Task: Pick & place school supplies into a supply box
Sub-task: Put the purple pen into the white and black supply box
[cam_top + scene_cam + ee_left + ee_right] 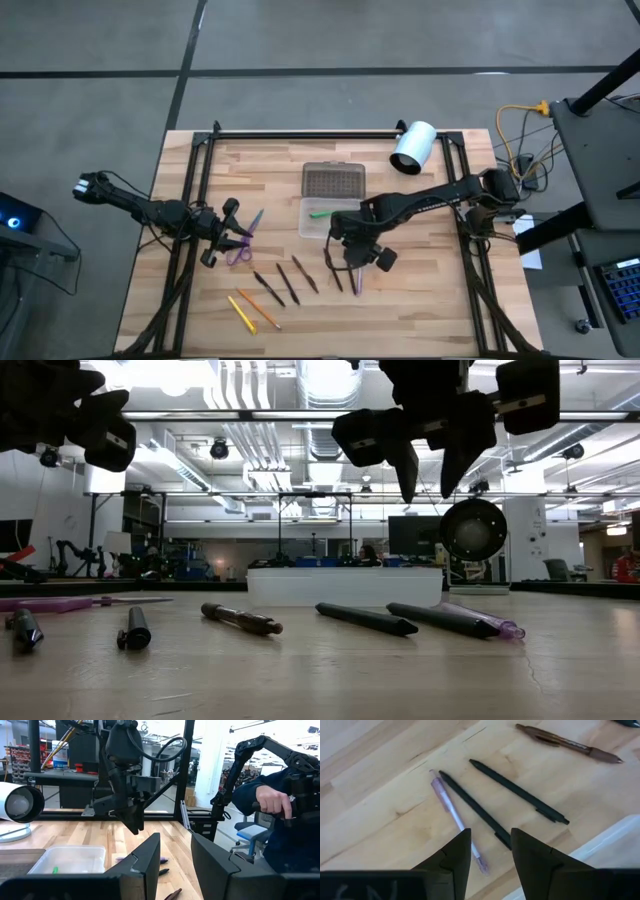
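- Two dark pens (517,792) and a pink pen (455,820) lie under the right gripper (491,851), slightly open, empty.
- Left gripper (175,855) beside scissors (240,240), parted, empty.

left hand (222,236): fingers parted, empty, raised | right hand (356,262): fingers parted, empty, pointing down

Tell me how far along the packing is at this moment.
Barely started. One green pen already lies in the open box. The right tool, open and empty, hangs over the pink pen and dark pen, likely its next pick. Left to pack: the scissors by the left tool, the other dark and brown pens and the yellow and orange pencils.
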Tool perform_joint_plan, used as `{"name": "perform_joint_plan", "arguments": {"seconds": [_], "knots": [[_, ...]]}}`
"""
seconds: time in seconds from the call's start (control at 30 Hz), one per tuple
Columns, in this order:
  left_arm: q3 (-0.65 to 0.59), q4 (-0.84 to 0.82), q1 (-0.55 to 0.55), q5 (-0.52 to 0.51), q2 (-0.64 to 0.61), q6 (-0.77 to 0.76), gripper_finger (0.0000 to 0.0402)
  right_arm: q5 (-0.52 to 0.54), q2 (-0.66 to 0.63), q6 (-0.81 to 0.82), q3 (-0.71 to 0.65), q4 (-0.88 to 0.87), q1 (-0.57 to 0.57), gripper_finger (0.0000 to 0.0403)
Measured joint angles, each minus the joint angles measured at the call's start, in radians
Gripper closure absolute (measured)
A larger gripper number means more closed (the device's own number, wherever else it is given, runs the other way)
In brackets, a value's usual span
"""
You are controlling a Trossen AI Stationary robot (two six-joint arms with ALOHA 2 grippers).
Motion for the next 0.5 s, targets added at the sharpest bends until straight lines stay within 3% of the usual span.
{"name": "perform_joint_plan", "arguments": {"seconds": [0.1, 0.3, 0.5], "knots": [[0.000, 0.000, 0.000, 0.000, 0.000, 0.000, 0.0306, 0.006, 0.000, -0.021, -0.001, -0.003, 0.004, 0.0266], [0.000, 0.000, 0.000, 0.000, 0.000, 0.000, 0.0306, 0.121, 0.001, -0.056, -0.012, -0.027, 0.030, 0.0261], [0.000, 0.000, 0.000, 0.000, 0.000, 0.000, 0.0306, 0.131, 0.001, -0.078, -0.015, -0.041, 0.058, 0.0266]]}}
